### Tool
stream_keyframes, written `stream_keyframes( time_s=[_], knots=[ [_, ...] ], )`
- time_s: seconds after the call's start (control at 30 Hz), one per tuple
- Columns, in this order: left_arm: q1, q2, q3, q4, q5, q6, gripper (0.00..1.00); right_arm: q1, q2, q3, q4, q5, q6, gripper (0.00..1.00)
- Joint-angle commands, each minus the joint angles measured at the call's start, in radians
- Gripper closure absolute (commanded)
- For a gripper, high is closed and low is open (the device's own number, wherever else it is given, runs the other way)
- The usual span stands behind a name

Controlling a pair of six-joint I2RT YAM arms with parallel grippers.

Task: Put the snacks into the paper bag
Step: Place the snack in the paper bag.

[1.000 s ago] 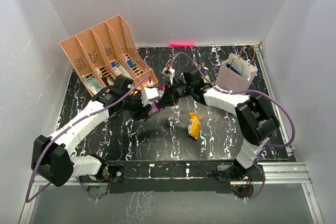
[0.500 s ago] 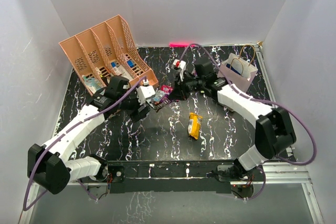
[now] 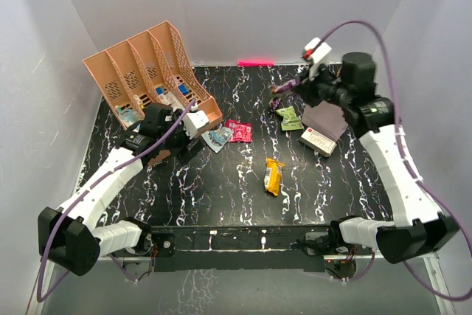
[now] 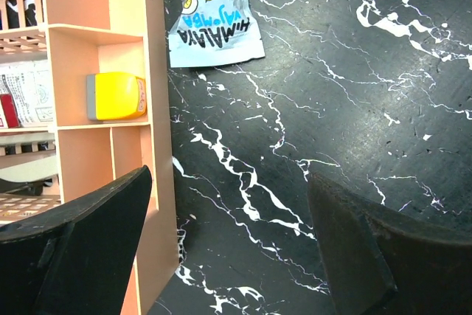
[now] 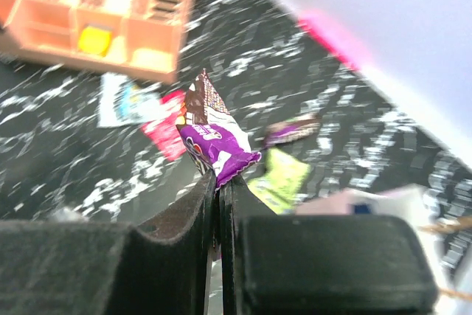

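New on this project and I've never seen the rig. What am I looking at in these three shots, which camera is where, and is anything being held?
This is a robot with a left arm and a right arm, bolted at the near edge of a black marbled table. The wide picture comes from a fixed camera above and behind the arms. The other two come from a camera on each wrist, looking past that arm's own claw.

The left claw is open and empty, beside the peach organiser. The right claw is shut on a purple packet, close to the paper bag, which the arm partly hides.

Loose on the table are a yellow packet, a pink packet, a pale blue packet, a green packet and a white box.
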Motion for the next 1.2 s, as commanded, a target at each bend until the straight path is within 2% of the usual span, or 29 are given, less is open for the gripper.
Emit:
stream_keyframes(
  time_s=[0.0, 0.27, 0.53, 0.87, 1.17],
  knots=[
    [0.008, -0.028, 0.014, 0.007, -0.020, -0.007, 0.14, -0.077, -0.072, 0.134, -0.047, 0.170, -0.041, 0.92],
    [0.014, -0.045, -0.012, 0.032, -0.085, -0.002, 0.05, -0.126, -0.067, 0.234, -0.066, 0.476, -0.117, 0.92],
    [0.019, -0.055, -0.026, 0.043, -0.104, -0.001, 0.02, -0.137, -0.039, 0.237, -0.054, 0.651, -0.228, 0.92],
    [0.021, -0.056, -0.030, 0.042, -0.093, 0.001, 0.02, -0.165, 0.004, 0.219, -0.083, 0.655, -0.321, 0.92],
    [0.021, -0.053, -0.034, 0.044, -0.088, 0.003, 0.02, -0.264, 0.078, 0.236, -0.143, 0.496, -0.369, 0.92]
  ],
)
